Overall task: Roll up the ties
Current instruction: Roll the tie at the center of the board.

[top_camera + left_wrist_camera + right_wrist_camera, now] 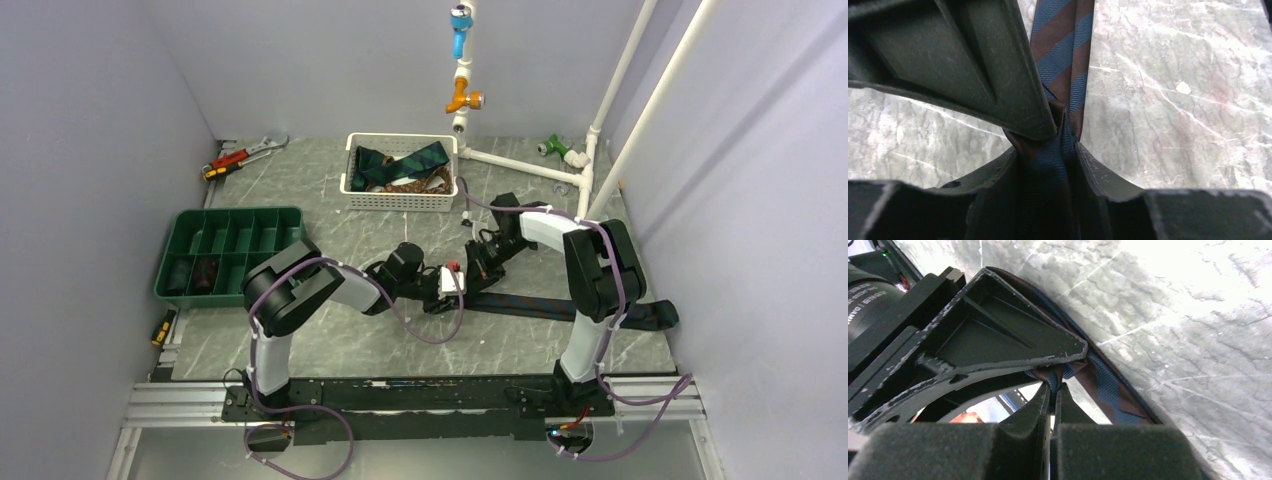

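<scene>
- Grey marble counter [330, 340], walled booth. The striped tie [560, 308] lies flat with its long axis running left-right, stretching away from both claws toward the right arm's base.
- Left claw [1058, 140] is pinching the tie's bunched end.
- Right claw [1053, 390] is pressed together on the same end, touching the left's fingers.
- Any rolling would likely go rightward along the tie.
- Fingers hide the end, so I can't tell if a roll has started.
- Other ties [400, 165] sit in the white basket [400, 205], well apart.

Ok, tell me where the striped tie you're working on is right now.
In the top view the striped tie lies on the table, centre-right, stretching past the right arm; the left gripper and right gripper pinch its left end.
</scene>
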